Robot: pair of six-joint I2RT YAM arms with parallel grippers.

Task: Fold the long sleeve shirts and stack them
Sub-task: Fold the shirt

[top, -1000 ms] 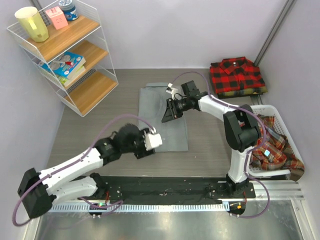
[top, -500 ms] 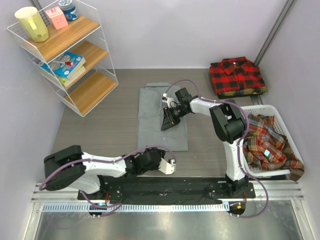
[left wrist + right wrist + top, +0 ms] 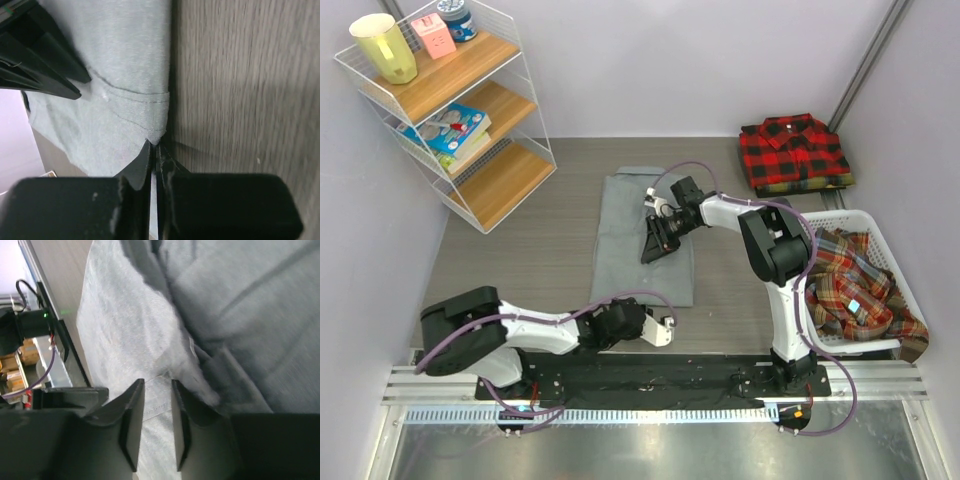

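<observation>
A plain grey shirt (image 3: 628, 215) lies flat in the middle of the table. My left gripper (image 3: 631, 301) is low at the middle of its near edge; in the left wrist view the jaws (image 3: 155, 146) are shut, with the near edge of the grey shirt (image 3: 125, 65) pinched between them. My right gripper (image 3: 653, 248) rests on the shirt's right half. Its jaws (image 3: 157, 385) stand apart astride a raised fold of the grey shirt (image 3: 240, 300). A folded red-and-black checked shirt (image 3: 793, 152) lies at the back right. Plaid shirts (image 3: 860, 290) fill a basket.
The white basket (image 3: 880, 222) stands at the right, beside the right arm's base. A wire shelf unit (image 3: 495, 180) with a yellow cup (image 3: 382, 45), a pink box and books stands at the back left. A black rail runs along the near edge.
My left arm came down to the middle of the shirt's near edge and its jaws closed there. The right gripper lowered onto the shirt.
</observation>
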